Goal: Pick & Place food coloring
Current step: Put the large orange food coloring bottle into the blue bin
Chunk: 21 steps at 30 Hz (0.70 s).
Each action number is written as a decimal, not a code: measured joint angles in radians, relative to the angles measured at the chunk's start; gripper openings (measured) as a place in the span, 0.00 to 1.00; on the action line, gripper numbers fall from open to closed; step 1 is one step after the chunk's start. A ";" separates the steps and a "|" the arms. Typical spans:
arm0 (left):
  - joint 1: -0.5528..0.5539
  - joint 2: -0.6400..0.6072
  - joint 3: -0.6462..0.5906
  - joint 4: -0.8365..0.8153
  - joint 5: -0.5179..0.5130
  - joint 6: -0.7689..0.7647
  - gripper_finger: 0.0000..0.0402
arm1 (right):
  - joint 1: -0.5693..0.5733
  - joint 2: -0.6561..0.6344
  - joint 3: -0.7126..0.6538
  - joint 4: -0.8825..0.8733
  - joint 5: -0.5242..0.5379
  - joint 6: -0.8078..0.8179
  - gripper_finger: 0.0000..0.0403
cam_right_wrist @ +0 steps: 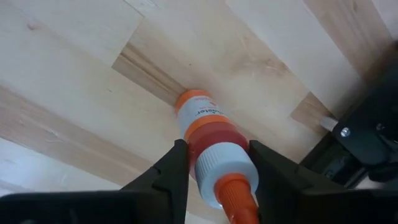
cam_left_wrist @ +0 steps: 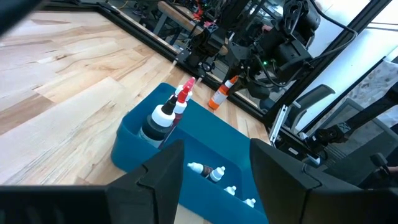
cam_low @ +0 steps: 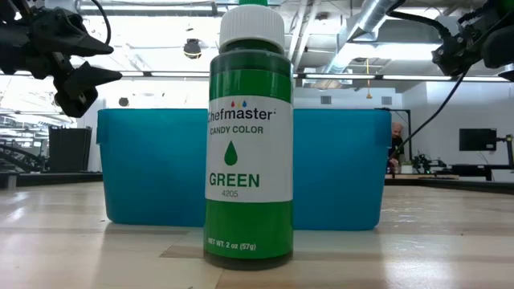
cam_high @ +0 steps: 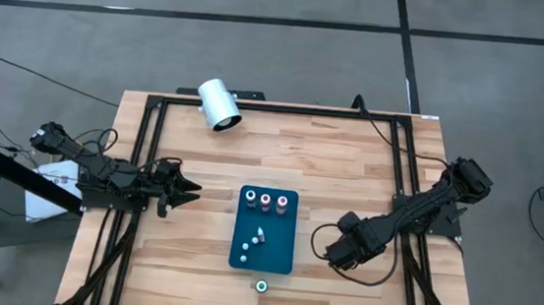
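On the green bottle [cam_low: 247, 136] standing at the near edge of the bench [cam_high: 349, 169] we read "Chefmaster", "CANDY COLOR", "GREEN", "4205" and "NET WT. 2 oz (57g)". Behind it sits a blue bin [cam_high: 279, 257], where we count three bottles upright along the far end [cam_high: 266, 200] and a few more lying loose inside. The right end effector [cam_right_wrist: 214, 171] grips an orange bottle [cam_right_wrist: 208, 134] right of the bin. The left end effector [cam_high: 182, 190] waits left of the bin, fingers partly open. A white cylinder [cam_high: 220, 105] lies at the far edge.
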 joint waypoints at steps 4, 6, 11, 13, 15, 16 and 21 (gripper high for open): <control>0.000 0.000 0.000 0.000 0.000 0.000 0.43 | -0.002 0.001 0.040 -0.047 -0.012 -0.024 0.32; 0.000 0.000 0.000 0.000 0.000 0.000 0.43 | -0.007 0.001 0.079 -0.088 -0.012 -0.040 0.32; 0.000 0.000 0.000 -0.001 -0.001 0.000 0.43 | -0.035 0.001 0.220 -0.177 -0.011 -0.116 0.32; 0.000 0.000 0.000 -0.002 -0.001 0.000 0.43 | -0.049 0.001 0.284 -0.187 -0.011 -0.150 0.32; 0.000 0.000 0.000 -0.003 -0.001 0.000 0.43 | -0.067 0.001 0.347 -0.189 -0.011 -0.174 0.32; 0.000 0.000 0.000 -0.005 -0.001 0.000 0.43 | -0.076 0.003 0.379 -0.197 -0.011 -0.180 0.32; 0.000 0.000 0.000 -0.017 -0.005 -0.001 0.43 | -0.113 0.028 0.520 -0.227 0.016 -0.203 0.32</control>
